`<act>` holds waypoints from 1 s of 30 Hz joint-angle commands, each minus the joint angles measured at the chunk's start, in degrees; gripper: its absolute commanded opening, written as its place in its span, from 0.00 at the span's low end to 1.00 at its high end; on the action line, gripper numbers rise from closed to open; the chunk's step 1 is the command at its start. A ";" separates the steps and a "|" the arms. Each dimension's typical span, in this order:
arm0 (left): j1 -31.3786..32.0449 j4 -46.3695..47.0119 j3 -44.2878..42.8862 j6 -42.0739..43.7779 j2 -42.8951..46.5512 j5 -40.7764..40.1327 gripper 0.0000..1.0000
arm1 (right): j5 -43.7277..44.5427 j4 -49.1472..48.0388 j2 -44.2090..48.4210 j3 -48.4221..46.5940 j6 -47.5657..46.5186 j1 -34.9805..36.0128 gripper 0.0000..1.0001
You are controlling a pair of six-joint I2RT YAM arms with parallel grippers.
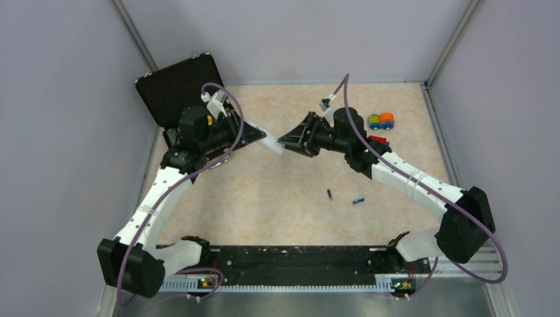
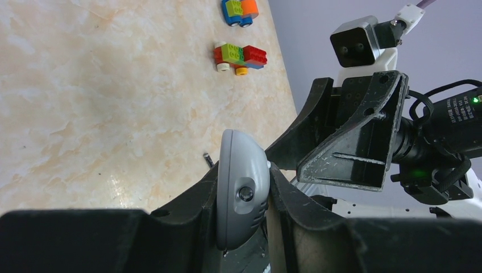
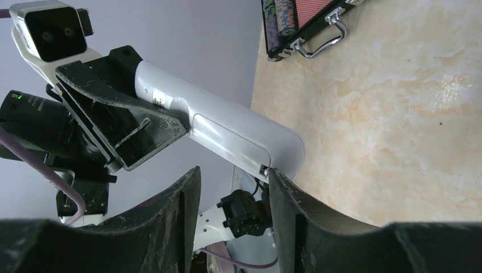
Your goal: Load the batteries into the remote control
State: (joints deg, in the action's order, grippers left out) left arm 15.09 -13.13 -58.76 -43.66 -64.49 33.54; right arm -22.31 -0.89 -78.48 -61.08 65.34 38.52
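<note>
I see the left jaws clamped on the smooth, rounded white remote control (image 3: 227,128); the right jaws stand slightly apart, empty. Slim cylinder batteries (image 1: 329,193) lie on the marbled table (image 1: 264,205).

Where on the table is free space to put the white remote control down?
Free: the bare beige table between the left arm and the small black battery. Crowded: the far right, by the colourful toy block cars.

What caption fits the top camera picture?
Left fingers hold the remote toward the right fingers, while the black battery and blue battery lie on the table.
</note>
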 commanded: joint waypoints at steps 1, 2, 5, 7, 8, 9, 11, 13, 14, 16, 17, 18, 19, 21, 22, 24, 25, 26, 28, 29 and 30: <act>0.33 5.14 0.13 -1.02 1.42 1.13 0.00 | -0.33 -3.31 -0.52 0.10 1.08 0.67 0.47; 0.36 5.38 0.20 -1.15 1.48 1.17 0.00 | -0.49 -3.78 -0.61 0.28 1.47 0.68 0.47; 0.38 6.24 0.43 -1.83 1.38 1.35 0.00 | -0.93 -4.87 -0.69 0.65 2.45 0.81 0.47; 0.38 7.31 0.69 -2.55 1.31 1.73 0.00 | -1.19 -6.62 -0.71 1.37 3.54 0.94 0.46; 0.42 7.71 0.75 -2.89 1.24 2.02 0.00 | -1.37 -7.28 -0.85 1.65 4.04 0.98 0.46; 0.46 7.97 0.84 -3.20 1.15 2.19 0.00 | -1.61 -7.95 -0.93 1.98 4.45 0.99 0.46; 0.55 8.49 0.94 -3.65 1.06 2.50 0.00 | -2.17 -9.63 -1.14 2.62 5.48 1.03 0.45; 0.55 8.91 1.05 -3.94 0.99 2.66 0.00 | -2.68 -12.73 -1.15 3.94 6.99 1.05 0.45; 0.57 8.97 1.10 -4.12 1.03 2.89 0.00 | -2.86 -13.91 -1.20 4.55 7.72 1.04 0.45; 0.64 9.54 1.40 -4.52 1.03 3.17 0.00 | -3.45 -17.36 -1.21 5.78 9.36 1.09 0.44; 0.64 9.89 1.63 -4.74 1.01 3.42 0.00 | -3.71 -19.06 -1.28 6.28 10.16 1.04 0.44; 0.71 10.16 1.95 -4.93 0.95 3.73 0.00 | -3.90 -20.68 -1.29 6.77 10.64 1.07 0.44; 0.73 10.29 2.09 -5.03 0.97 4.05 0.00 | -4.09 -21.76 -1.39 6.84 10.98 1.03 0.44; 0.73 10.29 2.46 -5.00 0.67 4.61 0.00 | -4.17 -22.38 -1.33 6.63 10.97 1.14 0.43; 0.73 10.10 2.63 -4.89 0.61 4.76 0.00 | -4.11 -22.45 -1.26 6.37 10.87 1.16 0.43; 0.77 9.56 2.98 -4.42 0.59 4.46 0.00 | -4.06 -22.96 -1.15 6.21 10.86 1.16 0.43; 0.81 9.26 3.08 -4.15 0.67 4.14 0.00 | -3.99 -23.04 -1.11 6.09 10.79 1.12 0.43; 0.82 8.87 3.12 -3.75 0.73 3.82 0.00 | -3.98 -23.22 -1.07 6.09 10.79 1.13 0.43; 0.82 8.24 3.20 -3.15 0.76 3.24 0.00 | -3.97 -23.70 -1.04 6.13 10.89 1.18 0.43; 0.82 7.99 3.26 -2.93 0.82 3.02 0.00 | -3.99 -24.02 -1.06 6.16 11.01 1.12 0.43; 0.82 7.95 3.34 -2.73 0.76 3.03 0.00 | -4.02 -24.42 -1.04 6.29 11.05 1.15 0.43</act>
State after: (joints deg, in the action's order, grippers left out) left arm 14.61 -8.08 -56.01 -46.11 -64.49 33.28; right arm -23.59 -16.80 -79.42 -53.95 74.74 38.39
